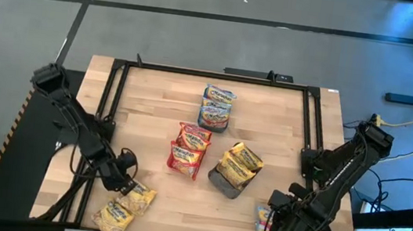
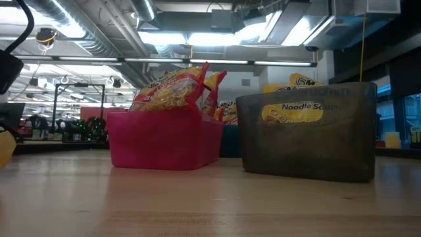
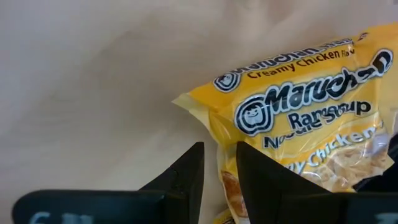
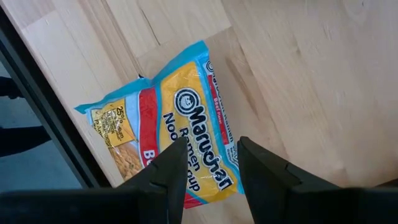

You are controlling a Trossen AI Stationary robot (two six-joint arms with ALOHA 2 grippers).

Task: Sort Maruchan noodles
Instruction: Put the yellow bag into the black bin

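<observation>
I have the wooden table (image 1: 160,110) under both arms. Near its middle sit three trays of sorted packets: a grey tray (image 1: 223,185) with yellow packets (image 1: 240,164), a pink tray (image 2: 161,141) with red packets (image 1: 189,150), and toward the far edge a stack of blue packets (image 1: 216,107).

My left tool (image 1: 126,180) is down at the near left corner. Its fingers (image 3: 186,177) stand a little apart over the edge of a yellow Creamy Chicken packet (image 3: 298,118), one of two loose yellow packets (image 1: 124,208) lying there; I cannot tell whether it has hold of it.

My right tool (image 1: 282,219) hangs at the near right corner, well above a blue-edged packet (image 4: 180,137) lying flat by the table's frame. Its fingers are parted and gripping nothing.
</observation>
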